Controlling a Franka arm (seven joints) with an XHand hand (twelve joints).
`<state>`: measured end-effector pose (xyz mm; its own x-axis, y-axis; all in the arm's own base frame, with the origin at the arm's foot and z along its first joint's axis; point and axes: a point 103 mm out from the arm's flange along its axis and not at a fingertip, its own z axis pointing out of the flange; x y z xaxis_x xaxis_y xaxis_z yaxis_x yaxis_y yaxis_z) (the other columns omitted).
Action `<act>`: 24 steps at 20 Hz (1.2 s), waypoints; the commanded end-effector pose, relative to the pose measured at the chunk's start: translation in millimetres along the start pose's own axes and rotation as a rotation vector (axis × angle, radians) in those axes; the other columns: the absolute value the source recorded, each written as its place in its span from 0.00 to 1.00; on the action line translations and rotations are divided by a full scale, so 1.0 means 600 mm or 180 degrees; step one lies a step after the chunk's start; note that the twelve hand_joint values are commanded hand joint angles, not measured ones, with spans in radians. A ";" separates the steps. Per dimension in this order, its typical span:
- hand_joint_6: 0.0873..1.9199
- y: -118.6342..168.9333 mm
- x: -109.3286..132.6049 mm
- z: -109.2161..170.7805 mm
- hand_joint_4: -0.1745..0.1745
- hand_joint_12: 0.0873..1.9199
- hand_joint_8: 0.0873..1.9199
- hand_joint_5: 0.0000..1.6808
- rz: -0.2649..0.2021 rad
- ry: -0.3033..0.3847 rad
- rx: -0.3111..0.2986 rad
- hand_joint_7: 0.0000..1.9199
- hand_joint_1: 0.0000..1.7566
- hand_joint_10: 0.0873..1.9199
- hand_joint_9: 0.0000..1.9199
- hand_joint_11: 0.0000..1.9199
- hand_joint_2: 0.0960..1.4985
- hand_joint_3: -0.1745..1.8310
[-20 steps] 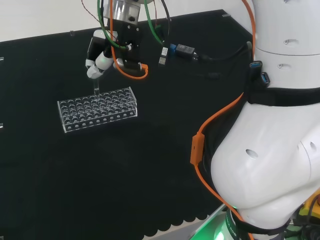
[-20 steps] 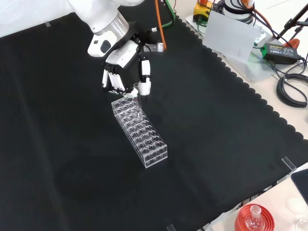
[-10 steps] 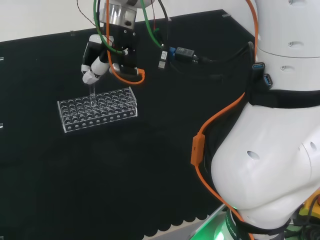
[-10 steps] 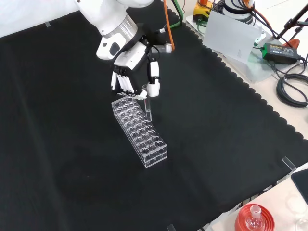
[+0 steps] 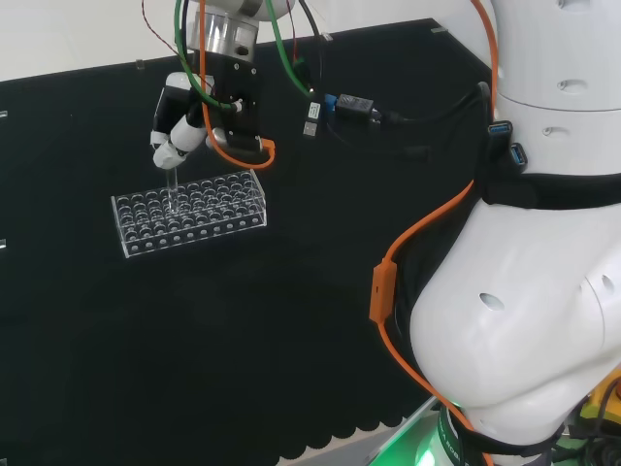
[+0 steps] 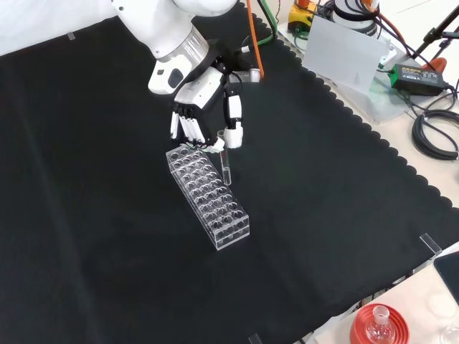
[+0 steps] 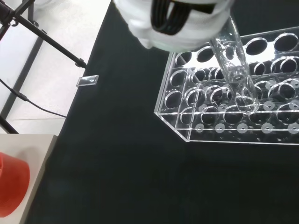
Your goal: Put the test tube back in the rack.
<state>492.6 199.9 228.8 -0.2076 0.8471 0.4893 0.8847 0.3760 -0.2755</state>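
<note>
Covering the bench, black cloth, scalloped edge, clear rack

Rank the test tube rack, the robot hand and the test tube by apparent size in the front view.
1. Test tube rack, largest by a small margin.
2. Robot hand, close behind; it hangs above the cloth, nearer the camera, which may enlarge it.
3. Test tube, clearly smallest, a thin clear tube pinched in the fingers.

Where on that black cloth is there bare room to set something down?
Front view: the cloth is bare on both sides of the clear rack and toward its scalloped edge. It is crowded only at the rack's far end, where the hand holds the test tube.
</note>
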 end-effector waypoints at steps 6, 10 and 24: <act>0.28 0.006 -0.011 -0.003 0.00 0.69 0.26 0.74 0.0048 0.0027 0.0014 0.68 0.74 0.25 0.56 0.29 0.49 0.30; 0.29 0.013 -0.029 -0.012 0.00 0.69 0.26 0.74 0.0053 0.0037 0.0025 0.68 0.74 0.25 0.56 0.29 0.49 0.30; 0.29 0.006 -0.041 -0.009 0.00 0.69 0.26 0.74 0.0061 0.0030 -0.0017 0.68 0.74 0.25 0.56 0.29 0.48 0.30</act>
<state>503.1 178.5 220.2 -0.1863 0.8513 0.4906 0.8903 0.3574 -0.2821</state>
